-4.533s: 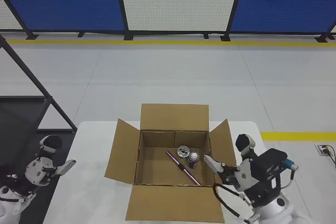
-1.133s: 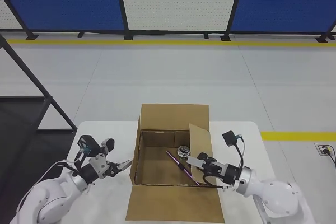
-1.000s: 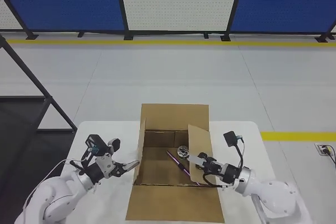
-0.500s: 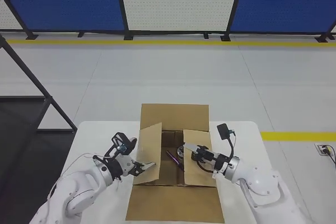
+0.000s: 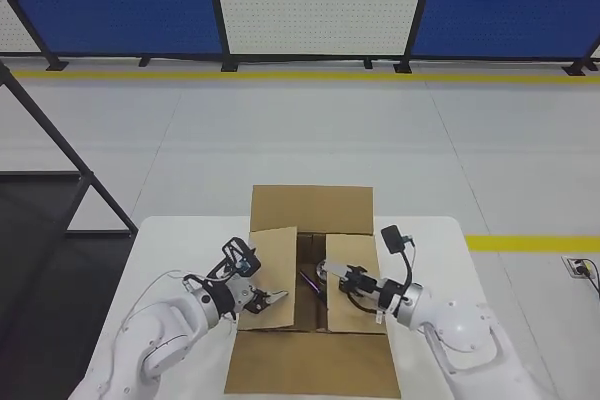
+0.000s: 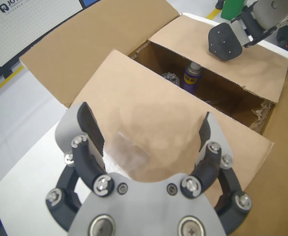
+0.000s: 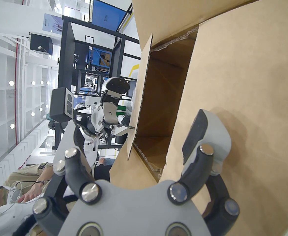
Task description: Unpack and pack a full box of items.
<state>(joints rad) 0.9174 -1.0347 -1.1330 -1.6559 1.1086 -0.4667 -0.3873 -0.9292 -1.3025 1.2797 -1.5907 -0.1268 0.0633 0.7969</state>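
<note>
Squarely on the white table [image 5: 170, 250] sits the cardboard box [image 5: 312, 207], with its back flap standing out flat behind and its front flap [image 5: 310, 362] lying flat toward the robot. The left side flap [image 6: 146, 94] and the right side flap [image 6: 257, 74] both lean in over the opening, with a narrow gap between their free edges. Through that gap a blue spray can [image 6: 192, 78] stands upright, a round metal part [image 6: 169, 77] lies just beside it, and a purple stick [image 5: 307, 278] lies on the box floor.

The left gripper [image 6: 146, 116] is released, its fingers spread wide over the outer face of the left side flap, reaching toward the flap's free edge. The right gripper [image 7: 134, 124] is likewise released. One of its dark pads [image 6: 224, 42] lies against the outer face of the right side flap, and the other finger hangs past the flap's edge over the gap.

Beyond the table, a yellow floor line [image 5: 310, 75] runs along the foot of blue partition panels [image 5: 120, 25], and a black metal frame [image 5: 40, 130] stands on the robot's left.
</note>
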